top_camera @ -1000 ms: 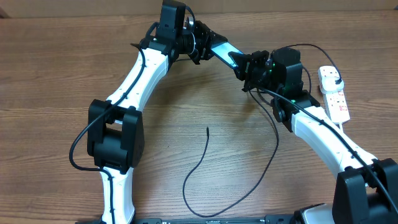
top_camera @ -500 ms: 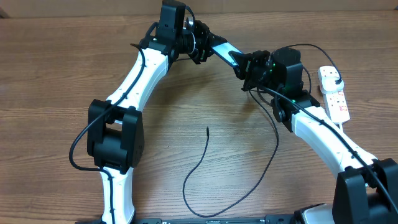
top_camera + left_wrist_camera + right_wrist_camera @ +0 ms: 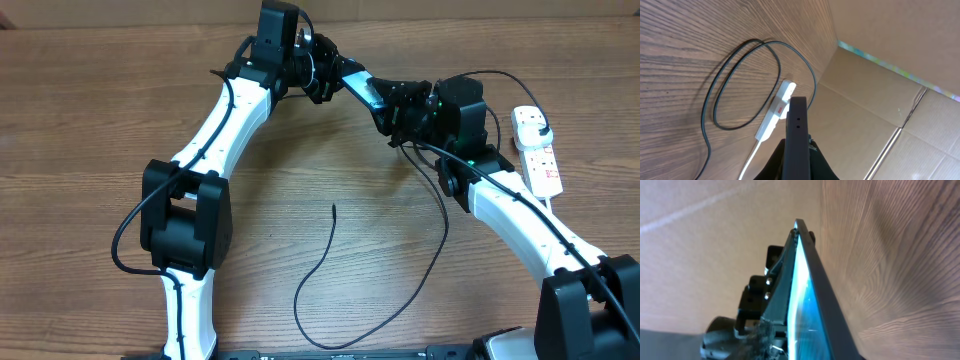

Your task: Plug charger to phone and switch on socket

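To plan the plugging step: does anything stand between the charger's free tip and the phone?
Nothing visible does. The charger tip lies on the table, apart from the phone, held by the left claw.

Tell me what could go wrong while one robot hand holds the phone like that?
1. The phone seems pinched at one end by the left gripper only; if that one pulls or twists, it might slip and drop onto the table.
2. The charger lies loose on the table, with only the right gripper coming free to lift it.
3. Its loop runs beneath the right arm, so it could snag.
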